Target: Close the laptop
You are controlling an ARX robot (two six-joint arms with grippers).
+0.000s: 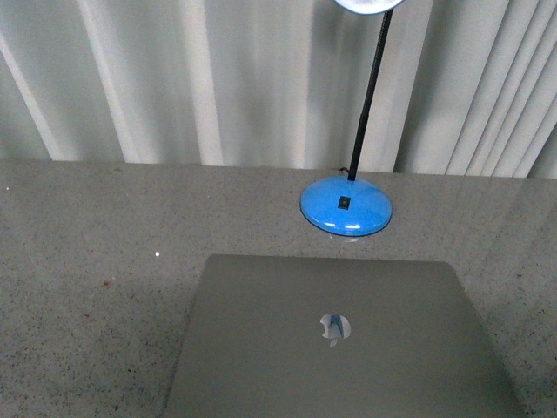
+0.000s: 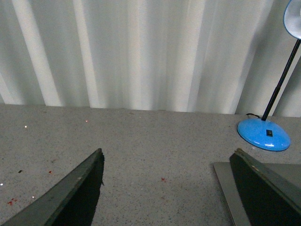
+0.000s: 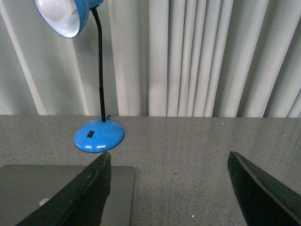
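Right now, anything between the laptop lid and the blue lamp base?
Nothing: front view shows only bare speckled grey tabletop between the grey-silver metal laptop and the round blue lamp base.

Matt grey metal laptop (image 1: 348, 348), glossy blue lamp base (image 1: 345, 206)

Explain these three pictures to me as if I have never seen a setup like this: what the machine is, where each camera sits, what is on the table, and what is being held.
This is a robot with two arms, each ending in a two-fingered gripper. One picture comes from a camera on the robot's body, looking forward; no arm shows in it. The other two come from cameras on the wrists, so the dark wedges at their lower edges are the gripper fingers.

On the speckled grey table lies a slim grey-silver laptop, its lid down with the logo facing up. Behind it stands a blue desk lamp with a round base and black bendy neck, before pale curtains.

The left gripper and the right gripper both stand open, fingers wide apart, holding nothing.
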